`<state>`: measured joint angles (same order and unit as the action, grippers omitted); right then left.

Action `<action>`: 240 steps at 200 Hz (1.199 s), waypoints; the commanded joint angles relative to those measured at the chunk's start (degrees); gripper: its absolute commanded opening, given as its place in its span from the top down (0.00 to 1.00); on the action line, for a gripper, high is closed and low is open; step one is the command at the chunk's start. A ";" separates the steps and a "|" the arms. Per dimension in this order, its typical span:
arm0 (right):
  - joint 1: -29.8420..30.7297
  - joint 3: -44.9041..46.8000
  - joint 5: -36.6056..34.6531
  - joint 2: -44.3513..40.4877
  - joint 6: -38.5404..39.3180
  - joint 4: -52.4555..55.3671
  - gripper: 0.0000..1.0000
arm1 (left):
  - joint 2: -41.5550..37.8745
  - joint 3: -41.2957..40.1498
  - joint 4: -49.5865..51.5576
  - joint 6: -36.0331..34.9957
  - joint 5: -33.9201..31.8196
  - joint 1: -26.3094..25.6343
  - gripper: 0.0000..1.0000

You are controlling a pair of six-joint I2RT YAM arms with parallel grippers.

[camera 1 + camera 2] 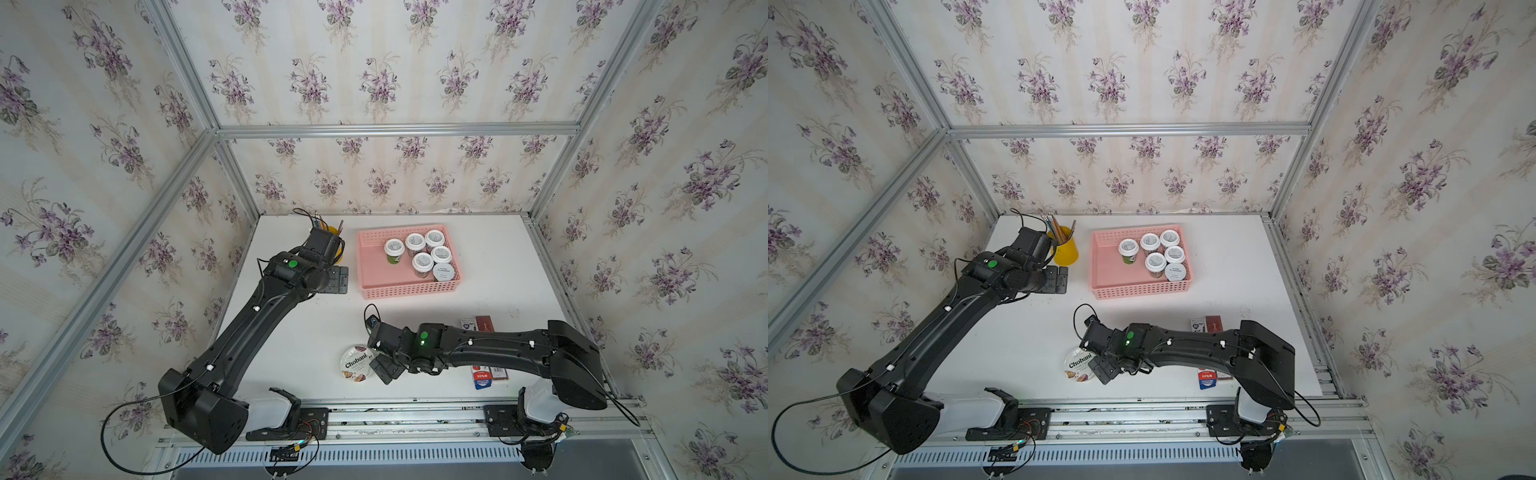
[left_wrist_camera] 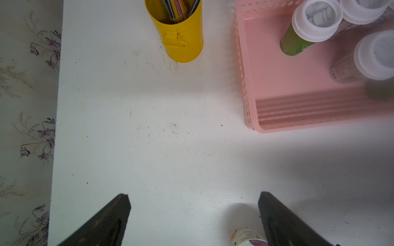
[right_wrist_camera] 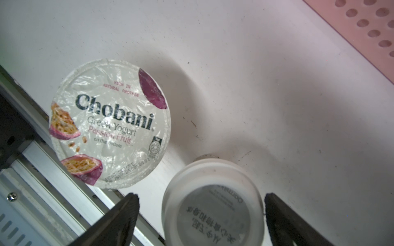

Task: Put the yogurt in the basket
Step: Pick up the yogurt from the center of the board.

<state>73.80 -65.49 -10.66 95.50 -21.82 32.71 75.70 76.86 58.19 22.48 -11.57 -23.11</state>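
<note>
The pink basket (image 1: 365, 266) (image 1: 1100, 266) stands at the back of the table with several white-lidded yogurt cups (image 1: 422, 262) upright in it, one with a green body (image 1: 394, 251) (image 2: 296, 42). The wider Chobani cup (image 1: 356, 362) (image 1: 1079, 365) (image 3: 110, 123) sits near the front edge. Beside it, my right gripper (image 1: 380, 355) (image 3: 200, 197) is open and straddles a small white-lidded yogurt cup (image 3: 213, 208) standing on the table, with gaps at both fingers. My left gripper (image 1: 338, 282) (image 2: 194, 200) hangs open and empty left of the basket.
A yellow pencil cup (image 1: 1066, 251) (image 2: 181, 36) stands behind the left gripper, left of the basket. Flat red and blue packets (image 1: 478, 323) (image 1: 488, 376) lie by the right arm. The metal front rail (image 3: 53, 181) runs close to the Chobani cup.
</note>
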 commanded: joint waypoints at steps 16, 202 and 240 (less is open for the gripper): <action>-0.19 -0.12 -1.09 1.61 0.75 1.26 0.06 | 0.02 -0.04 0.22 -0.28 -0.56 0.01 0.01; -1.42 0.23 0.07 2.68 1.70 1.37 0.18 | 1.53 1.51 -0.27 -0.89 -0.82 0.09 0.01; -1.44 0.67 -0.08 2.24 1.14 1.56 0.19 | 1.69 1.99 -0.14 -1.21 -0.64 0.10 0.01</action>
<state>72.36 -64.97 -10.24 98.30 -20.58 33.28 77.34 78.35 58.02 22.00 -11.77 -23.05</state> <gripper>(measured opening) 0.814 0.988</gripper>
